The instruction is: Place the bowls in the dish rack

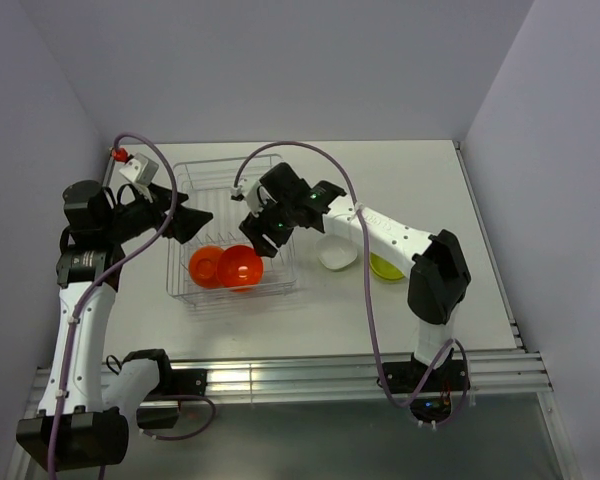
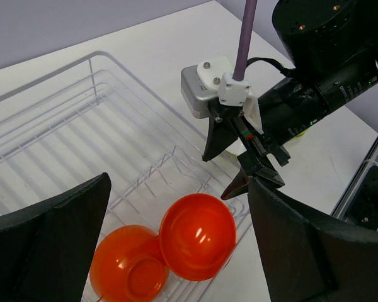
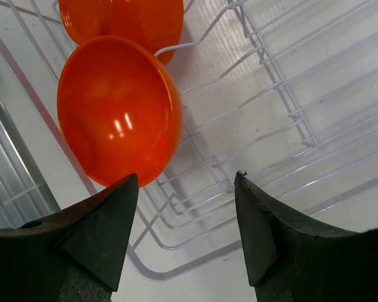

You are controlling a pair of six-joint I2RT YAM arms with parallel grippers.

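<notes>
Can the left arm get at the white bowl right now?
Probably not: the white bowl sits on the table beyond the dish rack, and the right hand hangs over the rack between it and the left hand.

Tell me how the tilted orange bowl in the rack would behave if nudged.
The tilted orange bowl shows bright glossy highlights, so it is probably smooth, hard plastic and slippery to pinch. It leans on its edge among the dish rack wires, so a nudge would likely rock or tip it. It looks thin-walled, likely light.
</notes>
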